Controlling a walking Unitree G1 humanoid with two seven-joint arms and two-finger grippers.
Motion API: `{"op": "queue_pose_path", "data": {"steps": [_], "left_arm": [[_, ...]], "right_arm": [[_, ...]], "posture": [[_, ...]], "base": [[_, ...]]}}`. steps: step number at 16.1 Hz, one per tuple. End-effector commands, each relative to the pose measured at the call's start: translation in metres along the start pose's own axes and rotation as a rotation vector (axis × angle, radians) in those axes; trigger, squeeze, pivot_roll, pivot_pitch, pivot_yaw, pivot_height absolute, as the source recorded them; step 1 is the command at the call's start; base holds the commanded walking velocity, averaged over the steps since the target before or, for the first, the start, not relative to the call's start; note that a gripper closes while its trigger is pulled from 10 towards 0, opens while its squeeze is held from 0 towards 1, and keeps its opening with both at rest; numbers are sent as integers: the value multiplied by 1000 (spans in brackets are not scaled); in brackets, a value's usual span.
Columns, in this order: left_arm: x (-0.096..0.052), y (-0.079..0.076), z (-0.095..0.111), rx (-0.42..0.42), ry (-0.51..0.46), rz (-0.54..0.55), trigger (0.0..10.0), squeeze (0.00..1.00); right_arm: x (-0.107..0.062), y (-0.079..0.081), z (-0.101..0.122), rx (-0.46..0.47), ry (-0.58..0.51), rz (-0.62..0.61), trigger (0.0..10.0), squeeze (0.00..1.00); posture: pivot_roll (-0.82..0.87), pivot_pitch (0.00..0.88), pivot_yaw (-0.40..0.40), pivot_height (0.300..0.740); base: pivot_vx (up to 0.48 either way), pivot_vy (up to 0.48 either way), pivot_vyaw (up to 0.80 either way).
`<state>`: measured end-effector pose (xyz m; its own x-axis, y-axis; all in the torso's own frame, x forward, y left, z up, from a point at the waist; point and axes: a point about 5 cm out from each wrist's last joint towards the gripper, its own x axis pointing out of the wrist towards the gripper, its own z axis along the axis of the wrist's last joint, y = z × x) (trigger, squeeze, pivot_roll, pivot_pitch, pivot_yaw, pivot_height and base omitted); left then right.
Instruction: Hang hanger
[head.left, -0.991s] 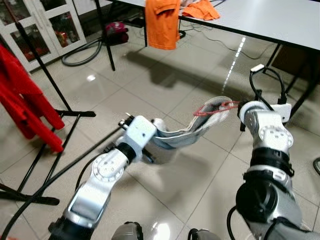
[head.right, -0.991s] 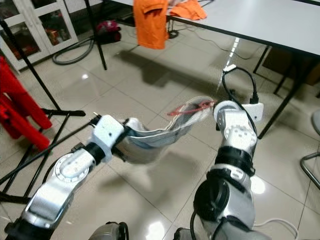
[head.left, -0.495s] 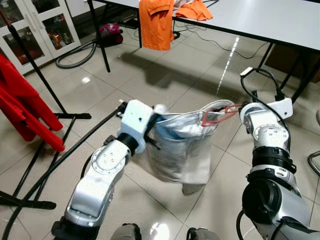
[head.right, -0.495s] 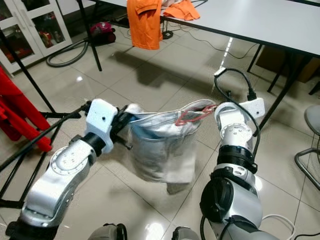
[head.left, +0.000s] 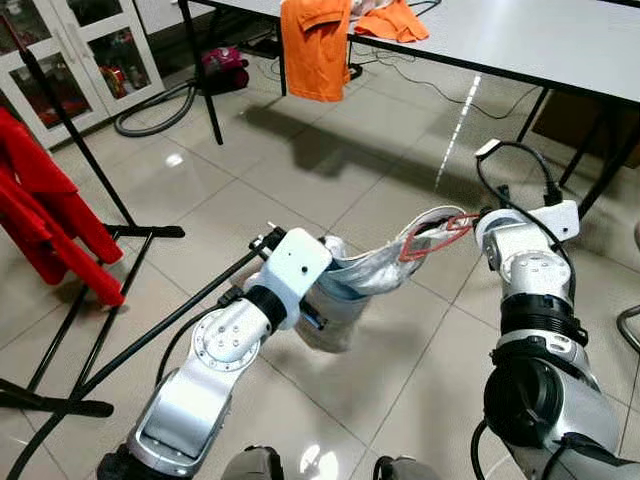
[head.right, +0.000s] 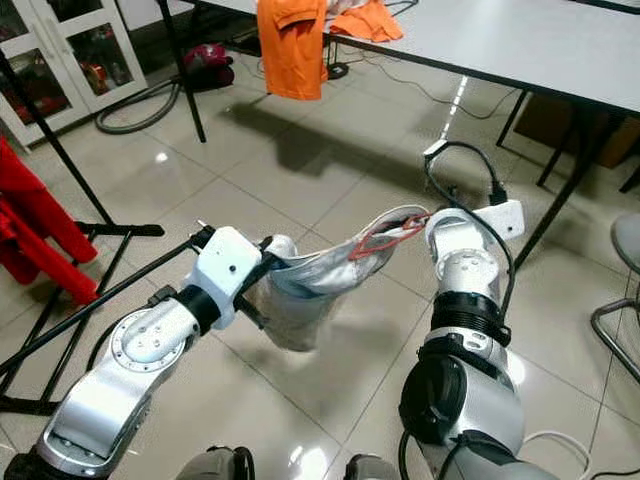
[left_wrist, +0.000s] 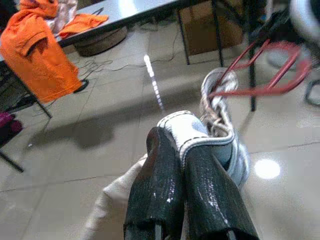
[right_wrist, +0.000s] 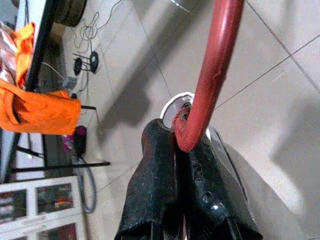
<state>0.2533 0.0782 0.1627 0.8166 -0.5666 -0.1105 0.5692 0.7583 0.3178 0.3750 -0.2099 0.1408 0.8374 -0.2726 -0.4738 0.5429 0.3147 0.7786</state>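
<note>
Orange shirt (head.left: 316, 45) draped off table (head.left: 540, 40); red garment (head.left: 45, 215) — rack.

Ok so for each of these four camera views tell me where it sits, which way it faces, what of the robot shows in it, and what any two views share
Left eye view: on the head, looking forward and down at the tiled floor; both silver arms show, stretching a grey garment between them.
Right eye view: its stereo twin, same scene.
Left wrist view: along the left gripper, shut on the garment's hem, facing the red hanger and the table.
Right wrist view: along the right gripper, shut on the hanger, looking down at the floor.
Shared: all four show the orange shirt draped over the table's edge.
</note>
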Motion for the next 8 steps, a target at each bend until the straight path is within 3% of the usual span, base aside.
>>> {"op": "queue_pose_path", "data": {"steps": [1, 3, 5, 8], "left_arm": [[-3, 0, 26, 9, -121, -42, 10000, 0], [-4, -11, 26, 26, -129, -131, 10000, 0], [-2, -14, 21, 39, -111, -133, 10000, 0], [-2, -14, 21, 65, -110, -146, 10000, 0]], "right_arm": [[1, 5, 8, -24, -49, 13, 10000, 0], [2, 5, 8, 62, -39, 4, 10000, 0], [-1, 21, 7, 163, -21, 83, 10000, 0], [-3, 36, 0, 120, 8, 127, 10000, 0]], "posture": [[-11, 69, 11, 740], [-6, 73, 10, 740], [-7, 82, 9, 740], [-10, 95, 3, 740]], "base": [[0, 0, 0], [0, 0, 0], [0, 0, 0], [0, 0, 0]]}}
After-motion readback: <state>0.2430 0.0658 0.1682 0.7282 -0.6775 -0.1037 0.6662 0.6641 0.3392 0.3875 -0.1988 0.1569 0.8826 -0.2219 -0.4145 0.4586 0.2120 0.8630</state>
